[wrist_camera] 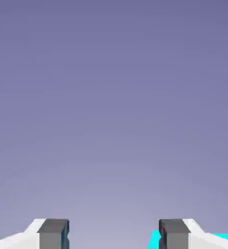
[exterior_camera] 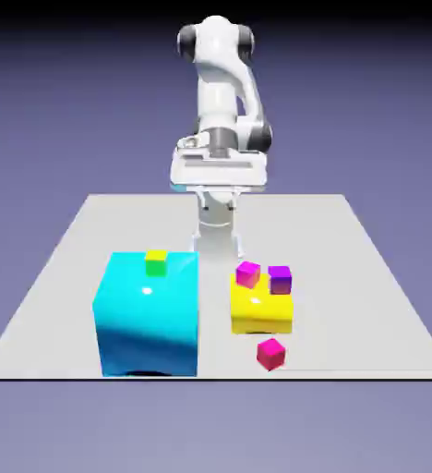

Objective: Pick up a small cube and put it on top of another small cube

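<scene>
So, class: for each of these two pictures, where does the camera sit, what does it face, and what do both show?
Exterior view: above the table, facing the white arm and the cubes.
Hand view: on the hand, facing the plain backdrop; the open end effector has its fingertips at the bottom.
Shared: the cyan block, a sliver in the hand view.

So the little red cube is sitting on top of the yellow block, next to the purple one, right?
Not quite. In the exterior view the little red cube sits on the table, in front of the yellow block. The cube on top of the yellow block, next to the purple one, is the brighter pink one.
</scene>
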Robot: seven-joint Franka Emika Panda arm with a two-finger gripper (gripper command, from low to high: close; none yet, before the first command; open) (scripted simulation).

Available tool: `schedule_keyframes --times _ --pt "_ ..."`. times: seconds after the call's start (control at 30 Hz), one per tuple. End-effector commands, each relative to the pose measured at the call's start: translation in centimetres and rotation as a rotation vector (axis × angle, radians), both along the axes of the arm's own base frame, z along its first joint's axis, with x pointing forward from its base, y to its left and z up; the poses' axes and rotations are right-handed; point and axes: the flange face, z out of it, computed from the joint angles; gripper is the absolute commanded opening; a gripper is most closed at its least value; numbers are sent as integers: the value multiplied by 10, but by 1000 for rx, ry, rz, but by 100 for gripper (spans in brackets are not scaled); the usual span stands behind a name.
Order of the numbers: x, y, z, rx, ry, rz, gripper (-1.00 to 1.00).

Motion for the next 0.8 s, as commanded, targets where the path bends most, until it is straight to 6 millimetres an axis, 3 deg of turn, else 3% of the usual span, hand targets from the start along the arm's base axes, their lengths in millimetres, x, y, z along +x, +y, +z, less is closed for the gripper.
schedule_keyframes --times 0.0,0.4,0.77 --pt "8 5 -7 -11 36 17 0" --pt "88 66 -112 -135 466 226 0" --pt "118 127 -243 -243 853 427 0"
